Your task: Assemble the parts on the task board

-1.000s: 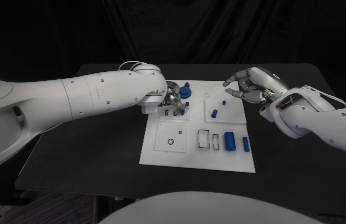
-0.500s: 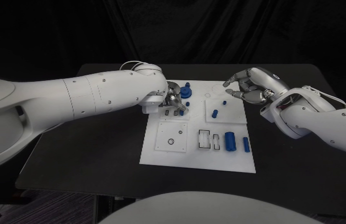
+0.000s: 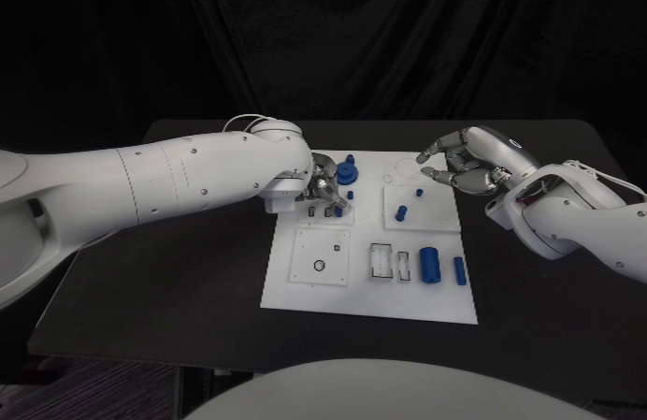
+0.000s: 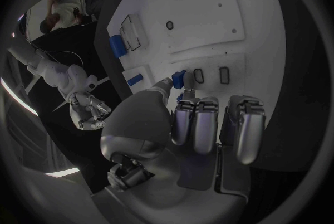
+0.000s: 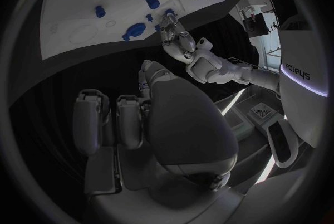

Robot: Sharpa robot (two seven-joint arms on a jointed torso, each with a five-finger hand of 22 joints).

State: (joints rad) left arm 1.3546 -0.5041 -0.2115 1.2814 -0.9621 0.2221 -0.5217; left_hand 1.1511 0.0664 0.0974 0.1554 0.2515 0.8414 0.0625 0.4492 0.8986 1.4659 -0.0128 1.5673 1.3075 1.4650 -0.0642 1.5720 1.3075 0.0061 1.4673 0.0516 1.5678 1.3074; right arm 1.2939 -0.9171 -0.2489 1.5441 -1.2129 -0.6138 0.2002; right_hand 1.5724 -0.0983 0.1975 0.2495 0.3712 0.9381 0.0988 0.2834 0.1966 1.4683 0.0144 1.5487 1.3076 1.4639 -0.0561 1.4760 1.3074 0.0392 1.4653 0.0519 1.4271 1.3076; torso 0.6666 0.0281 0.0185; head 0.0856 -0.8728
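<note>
On the black counter point(image 3: 176, 280) lies the flat white rectangular task board point(image 3: 323, 289), and the left silver many-fingered hand point(image 3: 321, 188) is low over its ten o'clock region. In the left wrist view that hand pinches a small blue block part point(image 4: 178, 79) between thumb and fingertip, right at a row of small dark-outlined slots point(image 4: 211, 74) in the board; I cannot tell if the block touches the board. A blue knobbed part point(image 3: 347, 170) stands just beside the hand at its one o'clock. The right silver many-fingered hand point(image 3: 467, 161) hovers at the board's two o'clock corner, fingers curled inward and holding nothing. A small blue peg point(image 3: 400, 213) stands near the board's centre. A large blue cylinder point(image 3: 429, 263) and a slim blue rod point(image 3: 460, 270) lie side by side toward five o'clock
</note>
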